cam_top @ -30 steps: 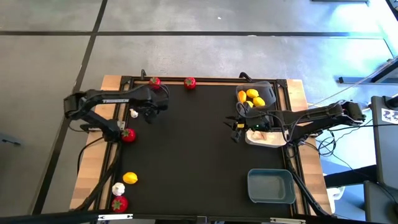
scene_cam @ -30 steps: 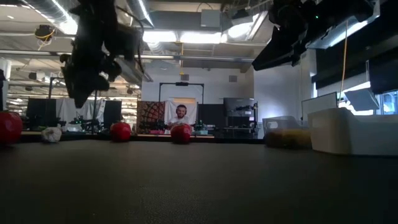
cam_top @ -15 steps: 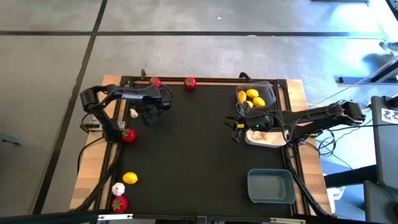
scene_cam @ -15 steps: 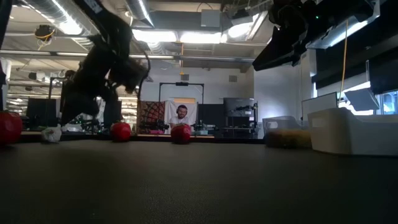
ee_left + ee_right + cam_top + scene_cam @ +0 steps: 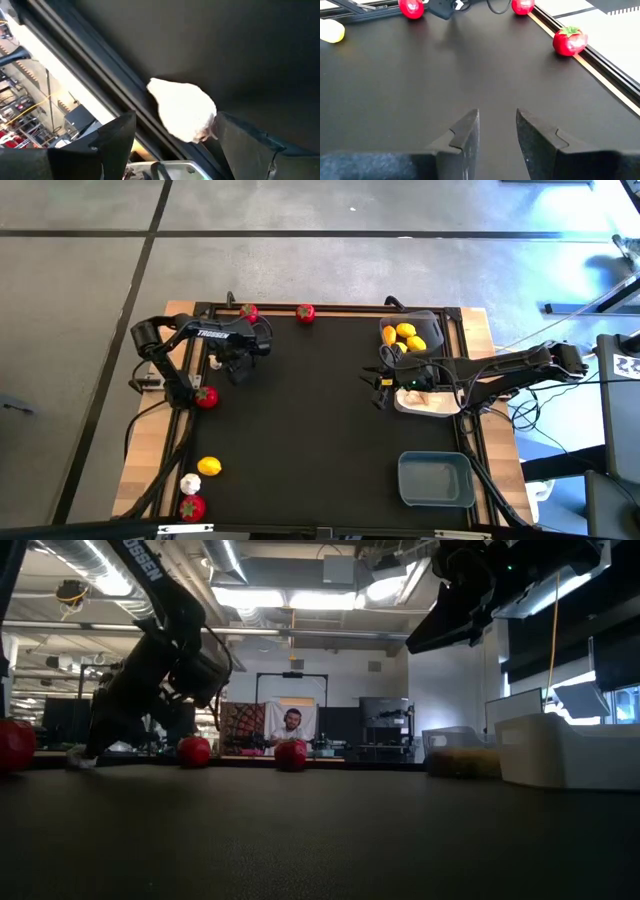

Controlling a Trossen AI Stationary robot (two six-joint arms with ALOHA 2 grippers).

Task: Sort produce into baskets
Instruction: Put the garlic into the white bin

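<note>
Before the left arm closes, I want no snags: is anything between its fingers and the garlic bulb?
Nothing visible. The garlic bulb sits in the open gap between the left gripper's fingers, against the table's edge rail, with only bare mat around it.

left gripper [image 5: 222,365] down at table's [image 5: 310,430] 10 o'clock, garlic bulb [image 5: 182,111] between its fingers. two baskets [image 5: 415,335] at 2–3 o'clock, third basket [image 5: 435,480] at 5. loose produce [image 5: 197,483] at 7–8.
</note>
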